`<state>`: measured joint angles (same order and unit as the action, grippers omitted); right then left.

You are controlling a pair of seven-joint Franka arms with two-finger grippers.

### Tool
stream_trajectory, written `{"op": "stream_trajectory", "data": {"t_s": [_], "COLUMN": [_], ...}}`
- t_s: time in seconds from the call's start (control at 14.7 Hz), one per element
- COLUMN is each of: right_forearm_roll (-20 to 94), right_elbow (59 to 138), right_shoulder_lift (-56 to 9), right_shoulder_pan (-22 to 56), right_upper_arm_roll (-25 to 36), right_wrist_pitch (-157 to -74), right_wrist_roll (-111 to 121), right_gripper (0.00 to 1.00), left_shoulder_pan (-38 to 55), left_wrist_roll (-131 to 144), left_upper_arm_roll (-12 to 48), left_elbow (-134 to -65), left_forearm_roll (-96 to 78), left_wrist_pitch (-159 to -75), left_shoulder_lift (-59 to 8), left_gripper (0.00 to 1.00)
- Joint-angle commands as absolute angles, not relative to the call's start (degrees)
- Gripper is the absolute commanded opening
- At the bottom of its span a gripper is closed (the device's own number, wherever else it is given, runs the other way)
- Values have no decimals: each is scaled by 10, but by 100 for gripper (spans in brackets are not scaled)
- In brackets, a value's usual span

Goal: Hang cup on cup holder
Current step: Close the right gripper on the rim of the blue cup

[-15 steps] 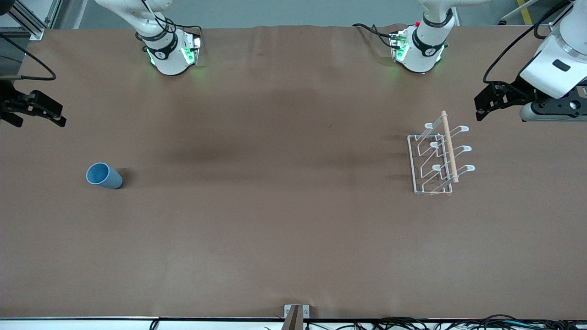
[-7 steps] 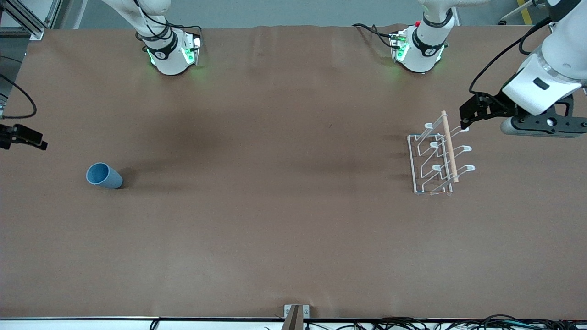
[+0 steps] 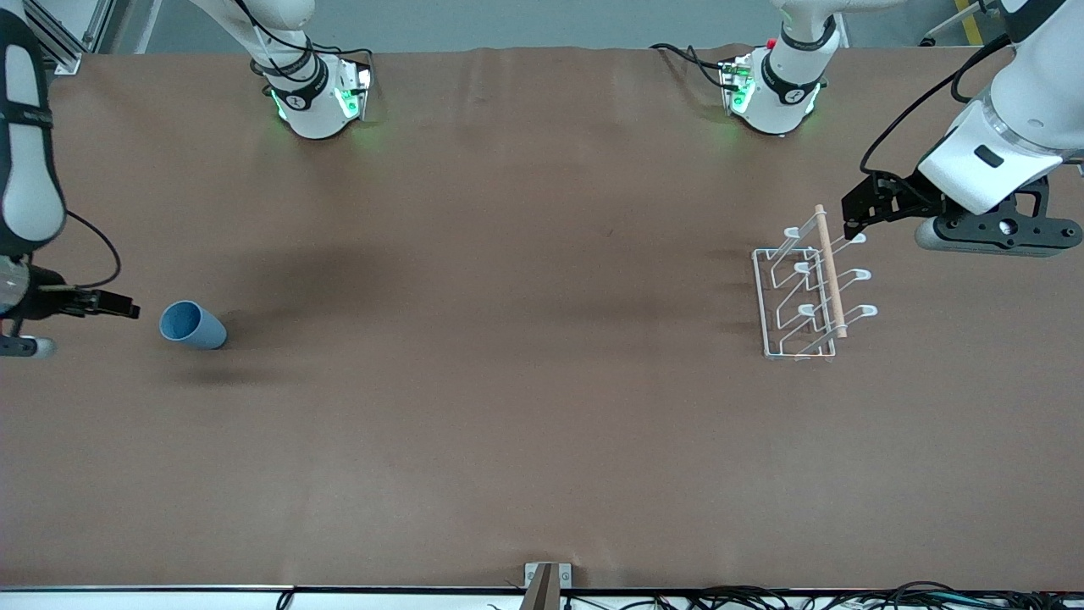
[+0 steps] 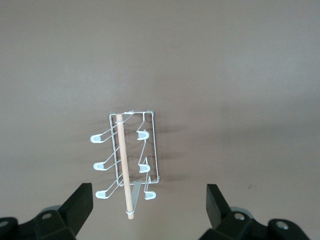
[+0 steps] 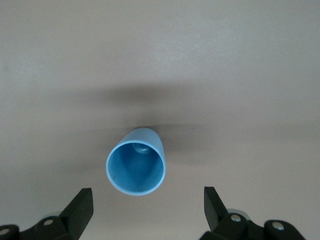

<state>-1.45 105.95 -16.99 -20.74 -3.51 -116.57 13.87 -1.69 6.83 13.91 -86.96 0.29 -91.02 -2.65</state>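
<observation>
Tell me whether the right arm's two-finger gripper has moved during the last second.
Yes. The right gripper has moved nearer the front camera, closing in beside the light blue plastic cup, which stayed put on the brown table.

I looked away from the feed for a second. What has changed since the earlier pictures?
The right gripper has come in from the table's edge and toward the front camera, and now sits open beside the cup. The left gripper has swung in to hang open over the cup holder, by the end of its wooden rod. Nothing was grasped or released. Cup and cup holder stayed where they were.
</observation>
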Motion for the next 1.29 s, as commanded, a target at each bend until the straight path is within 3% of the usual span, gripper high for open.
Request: {"op": "stream_trajectory", "data": {"t_s": [0.0,0.27,0.41,0.48,0.68,1.22], "right_forearm_roll": [-13,-13,-13,-13,-13,-14], "right_elbow": [1151,1250,1268,1266,1261,1217], "right_shoulder_lift": [-150,-154,-163,-170,-178,-178], "right_shoulder_pan": [-227,-236,-236,-236,-234,-228], "right_upper_arm_roll": [-44,-44,-44,-44,-44,-45], "right_wrist_pitch": [-1249,-1381,-1416,-1418,-1439,-1430], "right_wrist_roll": [147,159,159,159,159,158], "right_gripper": [97,95,86,72,5,3], "left_shoulder_pan": [-21,-23,-24,-25,-25,-25], "left_wrist_roll": [69,69,69,69,67,62], "left_upper_arm_roll": [140,139,138,136,134,133], "left_elbow": [-859,-858,-858,-857,-853,-853], "left_forearm_roll": [4,4,5,5,5,4], "left_wrist_pitch": [-904,-904,-904,-904,-904,-897], "left_shoulder_lift": [-28,-26,-25,-24,-23,-21], "left_gripper": [100,100,100,100,100,100]}}
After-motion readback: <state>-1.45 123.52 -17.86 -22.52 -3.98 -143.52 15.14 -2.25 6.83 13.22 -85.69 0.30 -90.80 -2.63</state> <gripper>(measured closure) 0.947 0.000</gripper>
